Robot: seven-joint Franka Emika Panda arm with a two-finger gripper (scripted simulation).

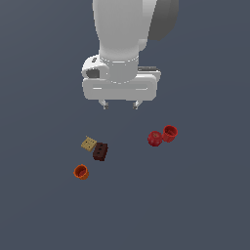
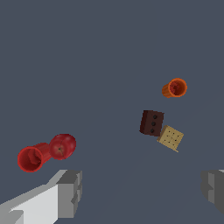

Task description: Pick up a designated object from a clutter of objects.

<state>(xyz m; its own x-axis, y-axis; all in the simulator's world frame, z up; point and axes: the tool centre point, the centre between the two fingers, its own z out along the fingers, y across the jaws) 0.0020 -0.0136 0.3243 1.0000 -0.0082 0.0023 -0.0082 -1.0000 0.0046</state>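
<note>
Five small items dot the worktop [image 1: 39, 205]. We see our hand [image 1: 119, 104] spread wide and empty, well above the brown block [image 1: 100, 152], which touches the cracker [image 1: 89, 143].

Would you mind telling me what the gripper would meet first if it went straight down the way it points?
Probably bare floor: the open gripper seems to hang between the dark brown block and the red apple, though depth is unclear.

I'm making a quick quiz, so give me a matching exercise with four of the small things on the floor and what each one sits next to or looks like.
Things:
1. brown block
2. orange cup
3. red cup
4. cracker

Descriptions:
A. lying on its side against the red apple
B. flat tan square
C. standing alone, apart from the rest
D. dark, right beside the cracker

Pairs: 1-D, 2-C, 3-A, 4-B
</note>
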